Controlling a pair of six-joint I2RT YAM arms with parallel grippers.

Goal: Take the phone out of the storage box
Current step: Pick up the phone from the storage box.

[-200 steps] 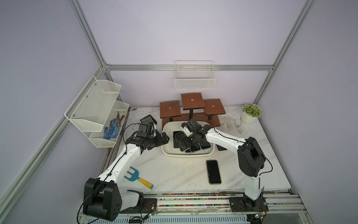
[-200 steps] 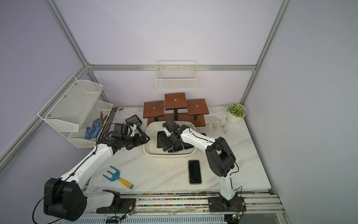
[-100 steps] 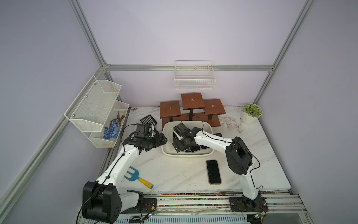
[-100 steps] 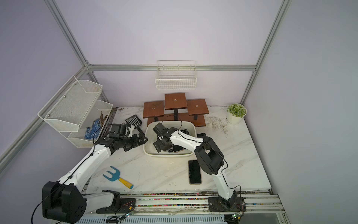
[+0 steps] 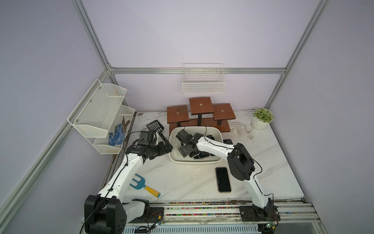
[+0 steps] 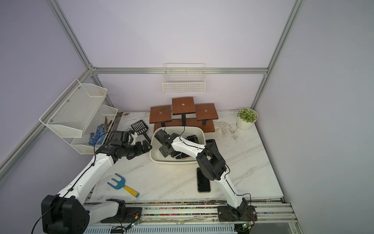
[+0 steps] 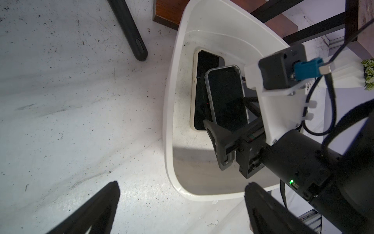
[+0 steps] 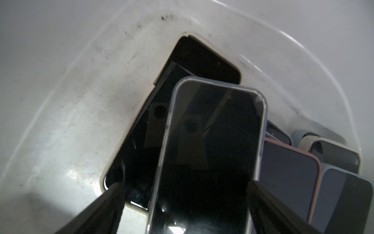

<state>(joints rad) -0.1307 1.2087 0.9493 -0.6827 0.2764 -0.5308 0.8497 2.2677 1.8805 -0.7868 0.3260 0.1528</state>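
Just swept right pincer (image 8: 184, 185) across box (image 8: 70, 101), spread, with phone (image 8: 212, 131) now between its tips, ready to pinch.

The white marble tabletop (image 5: 182, 182) is dusted with dark soil specks (image 5: 241, 126), thickest toward the far right. A small green plant in a white pot (image 5: 262, 119) stands in the far right corner. At the far middle sits a brown wooden riser (image 5: 200, 105) with three square platforms, the centre one highest. Above it a white wire basket (image 5: 203, 85) hangs on the far wall. On the left wall, a white mesh tiered shelf (image 5: 97, 113) holds blue gloves (image 5: 116, 136) in a lower tier. A black slotted spatula (image 5: 155, 126) lies far left. A blue hand fork with a yellow handle (image 5: 144, 186) lies near left.
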